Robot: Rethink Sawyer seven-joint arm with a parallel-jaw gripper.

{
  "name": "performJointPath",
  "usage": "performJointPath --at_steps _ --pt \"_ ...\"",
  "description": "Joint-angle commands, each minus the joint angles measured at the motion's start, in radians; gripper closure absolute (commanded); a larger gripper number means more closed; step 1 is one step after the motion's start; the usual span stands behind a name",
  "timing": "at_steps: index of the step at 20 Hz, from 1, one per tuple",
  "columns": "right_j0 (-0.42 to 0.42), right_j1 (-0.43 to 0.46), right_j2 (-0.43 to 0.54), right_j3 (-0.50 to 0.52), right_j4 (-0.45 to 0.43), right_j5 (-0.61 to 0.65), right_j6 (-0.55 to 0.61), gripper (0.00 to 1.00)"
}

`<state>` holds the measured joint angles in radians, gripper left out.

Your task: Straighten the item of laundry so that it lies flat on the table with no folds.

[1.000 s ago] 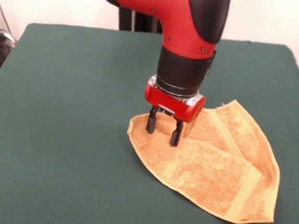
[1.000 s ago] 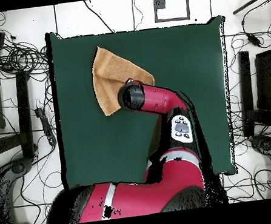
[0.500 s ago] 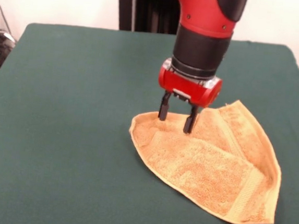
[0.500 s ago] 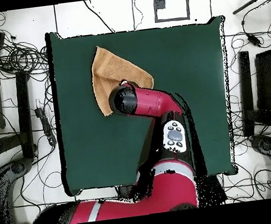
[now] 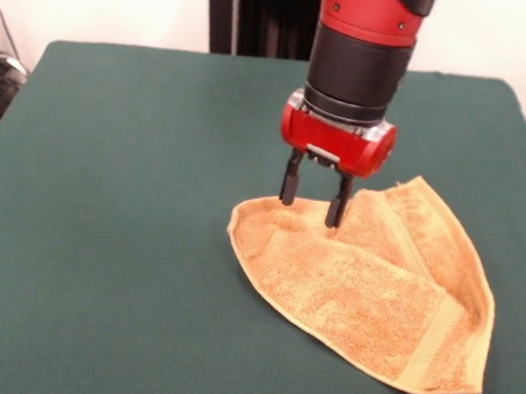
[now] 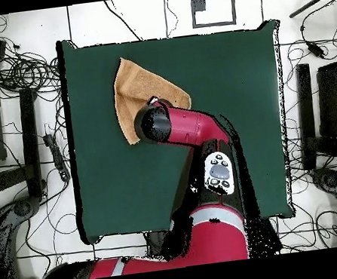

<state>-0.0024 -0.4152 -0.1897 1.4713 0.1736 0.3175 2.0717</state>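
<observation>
Towel: the orange-tan terry towel (image 5: 375, 290) lies on the green surface (image 5: 116, 193), toward the right and near part of the front view; in the overhead view it (image 6: 131, 89) sits in the upper left part of the green cloth.
Towel shape: not flat; it is folded over on itself into a rough triangle, with a top layer covering the near half and a raised fold line running across from the left corner toward the right side.
Towel detail: a woven band stripe shows near the hem at the right near corner.
Arm: the red and black arm (image 5: 363, 49) comes down from above, its red wrist block directly over the towel's far left portion.
Fingers: the two black fingers (image 5: 289, 181) are spread apart and grasp nothing; the gripper (image 5: 312, 206) has its tips raised clear above the towel.
Overhead view: the arm (image 6: 189, 128) covers the towel's lower right part.
</observation>
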Motion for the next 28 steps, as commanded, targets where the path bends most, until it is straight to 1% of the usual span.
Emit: performJointPath --at_steps 1,4,9,12,19,24,26,28 --pt "-0.019 0.095 0.096 0.066 0.023 0.011 0.149 0.00" --pt "-0.023 0.111 0.104 0.070 0.032 0.000 0.164 0.00" --pt "0.005 0.110 0.071 0.089 0.051 0.018 0.209 0.00" --pt "0.012 0.092 0.060 0.110 0.048 0.038 0.209 0.00" --pt "0.057 0.060 0.029 0.169 0.084 0.055 0.269 0.00" --pt "0.075 0.039 0.014 0.194 0.096 0.069 0.266 0.00" --pt "0.077 0.049 0.016 0.192 0.105 0.056 0.269 0.00" --pt "0.074 0.079 0.019 0.172 0.115 0.026 0.271 0.00"
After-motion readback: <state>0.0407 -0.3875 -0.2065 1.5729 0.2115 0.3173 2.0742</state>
